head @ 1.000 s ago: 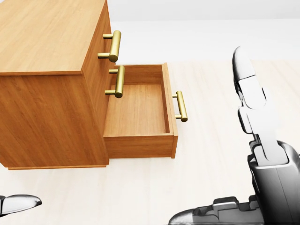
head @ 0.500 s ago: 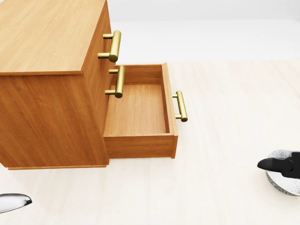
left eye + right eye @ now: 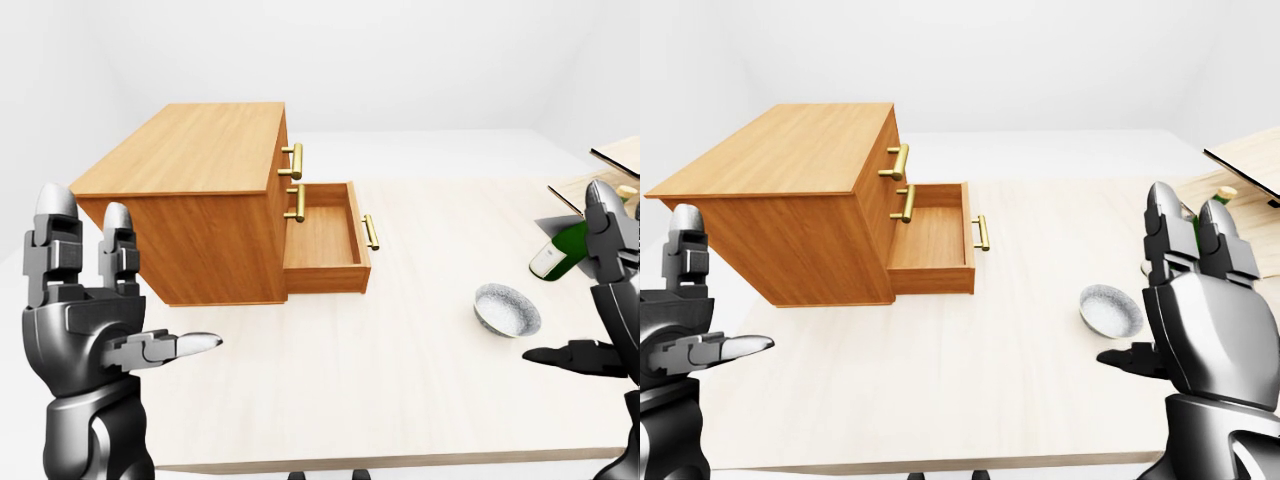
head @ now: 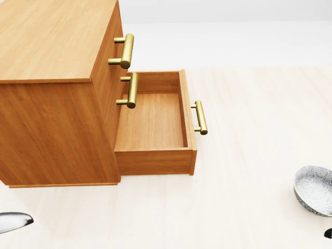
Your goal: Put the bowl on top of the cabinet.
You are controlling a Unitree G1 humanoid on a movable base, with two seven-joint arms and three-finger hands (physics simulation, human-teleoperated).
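Resting upright on the pale desk (image 3: 400, 400), the bowl (image 3: 507, 309) is found well to the right of the cabinet (image 3: 190, 150) in the left-eye view, apart from it and from the lowest drawer (image 3: 325, 240), which is pulled open.

The coming move is judged to turn on one relation. In the right-eye view the bowl is placed just up and to the left of the right hand (image 3: 1210, 330). The thumb tip is seen just below the bowl's lower right rim, and no contact can be made out. The bowl is round, so no long axis is offered, and an approach to any side of the rim is judged to serve equally.

The right hand is shown released, its fingers raised and spread, with nothing held in it. The left hand (image 3: 85, 310) is likewise shown released, fingers upright and thumb pointed rightward. It is seen at the left edge of the view, well apart from the bowl. The right hand is therefore judged the nearer by far, and the grasp is best assigned to it.

The bowl is not yet gripped, and the cabinet's top is found up and to the left of it. A green bottle (image 3: 558, 250) is seen tilted near the bowl, toward the upper right, and could be knocked if the reach is overshot.
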